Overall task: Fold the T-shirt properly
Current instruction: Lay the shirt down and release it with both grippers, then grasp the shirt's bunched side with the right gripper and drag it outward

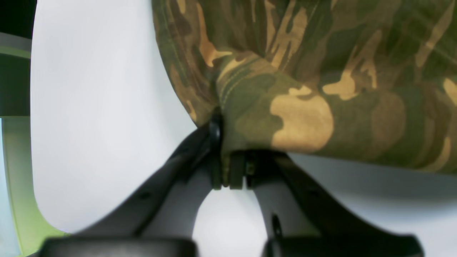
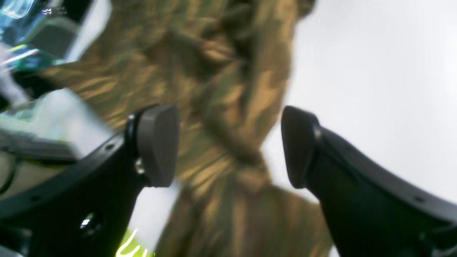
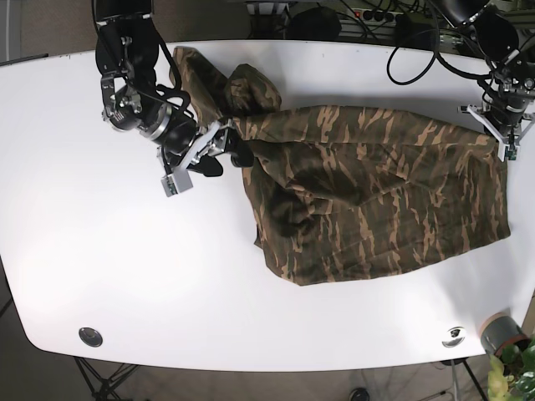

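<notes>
So the camo shirt (image 3: 376,192) is spread over the right-hand half of the white counter (image 3: 125,276) in the base view, long axis running side to side, and it's nowhere near folded yet. One end is bunched into a twisted lump up by the far left, the other end lies fairly flat.

Left gripper (image 1: 228,178) has its jaws clamped on a hemmed edge of the shirt, at the flat end. Right gripper (image 2: 228,146) has its jaws wide apart with nothing between them and the cloth lying beyond the fingertips, not pinched as far as I can see (that view is blurry though).

My guess: the right one needs to close on the shirt's front left edge, so both arms can pull the shirt out flat along its length.
</notes>
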Tool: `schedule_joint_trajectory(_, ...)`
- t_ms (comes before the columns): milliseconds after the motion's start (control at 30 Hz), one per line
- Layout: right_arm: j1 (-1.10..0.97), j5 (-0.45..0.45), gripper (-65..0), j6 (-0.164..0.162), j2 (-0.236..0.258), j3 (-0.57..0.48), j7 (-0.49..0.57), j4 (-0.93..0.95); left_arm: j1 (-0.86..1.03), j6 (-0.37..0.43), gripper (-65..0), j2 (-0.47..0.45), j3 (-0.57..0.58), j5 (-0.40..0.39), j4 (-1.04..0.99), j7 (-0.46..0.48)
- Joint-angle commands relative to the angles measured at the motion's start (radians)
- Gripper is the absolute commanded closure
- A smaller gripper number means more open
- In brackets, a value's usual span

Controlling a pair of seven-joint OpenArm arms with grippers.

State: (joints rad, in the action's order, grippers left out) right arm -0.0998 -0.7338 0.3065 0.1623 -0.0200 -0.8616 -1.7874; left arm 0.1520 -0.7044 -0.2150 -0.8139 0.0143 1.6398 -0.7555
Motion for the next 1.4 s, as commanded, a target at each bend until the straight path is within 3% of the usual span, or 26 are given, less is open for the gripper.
schedule_joint_trajectory(0,0.071,-0.019,-43.0,0.000,-0.002,0.005,0.029,0.068,-0.007,0.006,0.0,-0.021,-0.003,-0.009,0.017,0.020)
schedule_joint_trajectory(100,0.173,-0.011,-43.0,0.000,-0.030,0.010,0.034,0.188,-0.007,0.006,0.0,-0.021,-0.003,-0.009,0.017,0.020)
schedule_joint_trajectory(400,0.486,-0.010,-43.0,0.001,-0.030,0.002,0.149,0.644,-0.004,0.006,0.0,-0.021,-0.006,-0.009,0.020,0.020)
schedule_joint_trajectory(533,0.573,0.050,-43.0,0.006,-0.034,0.001,0.204,0.785,-0.005,0.006,0.0,-0.021,-0.008,-0.009,0.021,0.020)
schedule_joint_trajectory(733,0.599,0.194,-43.0,0.003,-0.100,-0.024,0.259,0.863,-0.005,0.006,0.0,-0.021,-0.008,-0.009,0.021,0.020)
schedule_joint_trajectory(1000,0.569,0.271,-43.0,0.003,-0.206,-0.030,0.261,0.866,-0.005,0.006,0.0,-0.021,-0.008,-0.009,0.021,0.020)
schedule_joint_trajectory(1367,0.533,0.434,-42.8,0.003,-0.307,-0.031,0.261,0.866,-0.007,0.006,0.0,-0.021,-0.005,-0.009,0.018,0.020)
